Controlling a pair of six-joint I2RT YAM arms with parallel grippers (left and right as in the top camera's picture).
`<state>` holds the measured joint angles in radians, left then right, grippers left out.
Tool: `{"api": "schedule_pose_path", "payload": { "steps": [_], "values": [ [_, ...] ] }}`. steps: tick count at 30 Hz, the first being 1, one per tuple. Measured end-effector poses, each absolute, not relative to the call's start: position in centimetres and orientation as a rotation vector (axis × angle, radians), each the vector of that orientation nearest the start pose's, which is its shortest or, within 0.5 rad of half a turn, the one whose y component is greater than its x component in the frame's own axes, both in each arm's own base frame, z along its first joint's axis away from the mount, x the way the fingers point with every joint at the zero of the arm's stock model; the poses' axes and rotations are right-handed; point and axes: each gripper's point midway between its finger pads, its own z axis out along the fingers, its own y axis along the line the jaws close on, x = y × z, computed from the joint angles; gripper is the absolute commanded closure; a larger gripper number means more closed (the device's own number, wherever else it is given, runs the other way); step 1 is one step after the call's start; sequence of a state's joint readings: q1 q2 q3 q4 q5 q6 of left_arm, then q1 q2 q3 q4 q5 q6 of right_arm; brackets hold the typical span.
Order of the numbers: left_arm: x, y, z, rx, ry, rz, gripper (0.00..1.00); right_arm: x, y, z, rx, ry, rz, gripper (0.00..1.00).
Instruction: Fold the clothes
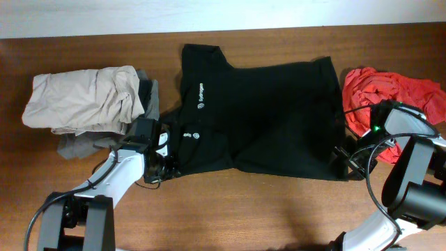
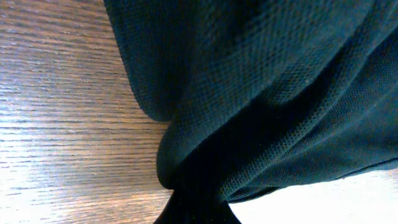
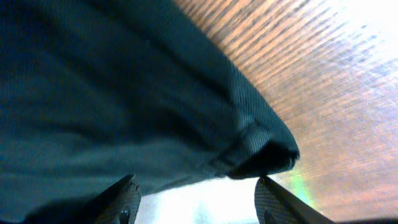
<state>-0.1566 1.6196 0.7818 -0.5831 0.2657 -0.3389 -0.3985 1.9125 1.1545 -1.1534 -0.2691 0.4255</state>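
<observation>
The black short-sleeved shirt (image 1: pixel 272 115) lies spread across the middle of the wooden table (image 1: pixel 265 216), its small white chest logo (image 1: pixel 203 95) toward the left. My left gripper (image 1: pixel 167 166) is at the shirt's near left corner. In the left wrist view the black fabric (image 2: pixel 261 93) gathers into a tight bunch where the jaws meet, and the fingertips show at the bottom edge. My right gripper (image 1: pixel 346 159) is at the shirt's near right corner. Its fingers (image 3: pixel 124 196) stand well apart in the right wrist view. The hem corner (image 3: pixel 267 152) hangs just beyond their tips, ungripped.
A beige garment (image 1: pixel 83 97) lies bundled at the far left on top of a grey one (image 1: pixel 73 145). A red-orange garment (image 1: pixel 394 94) is crumpled at the far right, close to my right arm. The table's back edge meets a white wall.
</observation>
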Motion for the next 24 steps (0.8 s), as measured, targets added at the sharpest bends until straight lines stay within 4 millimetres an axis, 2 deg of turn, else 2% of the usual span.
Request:
{"api": "schedule_pose_path", "payload": {
  "steps": [5,9,10,15,20,24],
  "values": [
    [26.7,-8.8,-0.2,-0.241,3.019,-0.447,0.99,23.7,-5.2,-0.3,1.511,3.116,0.432,0.49],
    [26.7,-8.8,-0.2,-0.240,3.020,-0.447,1.00,23.3,-5.2,-0.6,1.554,3.099,0.411,0.65],
    [26.7,-8.8,-0.2,-0.240,3.020,-0.447,0.99,23.3,-5.2,-0.6,1.556,3.092,0.411,0.73],
    [26.5,-8.7,-0.2,-0.242,3.029,-0.445,0.99,23.7,-5.2,-0.6,1.492,3.084,0.434,0.95],
    [26.0,-8.7,0.1,-0.229,3.062,-0.437,0.99,23.8,-5.1,-0.4,1.353,3.127,0.464,0.96],
    [25.8,-8.6,1.3,-0.187,3.101,-0.427,0.99,23.7,-5.3,-0.2,1.248,3.169,0.465,0.96]
  ]
}}
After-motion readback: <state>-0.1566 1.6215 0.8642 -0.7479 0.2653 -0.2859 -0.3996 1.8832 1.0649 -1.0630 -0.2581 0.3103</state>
